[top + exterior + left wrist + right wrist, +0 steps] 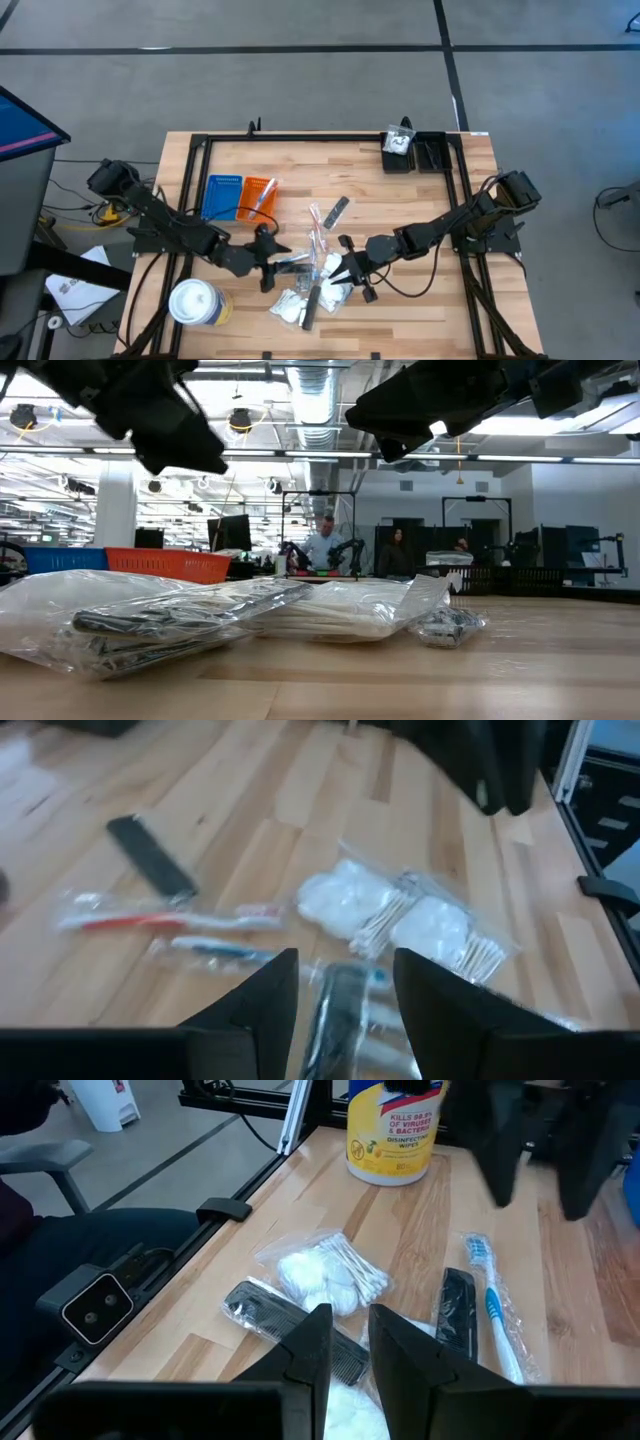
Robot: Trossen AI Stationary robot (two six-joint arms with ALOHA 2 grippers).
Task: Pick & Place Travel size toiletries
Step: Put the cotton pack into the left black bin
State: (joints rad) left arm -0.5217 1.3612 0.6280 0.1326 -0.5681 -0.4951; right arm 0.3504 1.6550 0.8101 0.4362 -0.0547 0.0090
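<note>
— Toiletries (315,285), where do they lie now?

— In a loose heap on the wooden table (420,215), near its front edge and between the two arms. I see clear packets of cotton swabs and white pads (400,915), wrapped toothbrushes (170,920) and flat dark combs (458,1308).

— And the left gripper (268,250)?

— It hangs just at the left side of the heap. In the left wrist view its two fingers (265,1010) stand well apart, and a dark comb (340,1020) lies on the table below the gap — nothing is held.

— The right gripper (352,272)?

— It is over the right side of the heap. Its fingers (305,1355) leave only a narrow gap, and I see nothing between them. A cotton swab packet (325,1275) and a comb (290,1325) lie just ahead of it.

— What else is on the table?

— A blue tray (222,195) and an orange tray (258,193) side by side behind the left arm, a white tub of disinfecting wipes (196,302) at the front left corner, and a black bin (434,153) at the far right.
</note>
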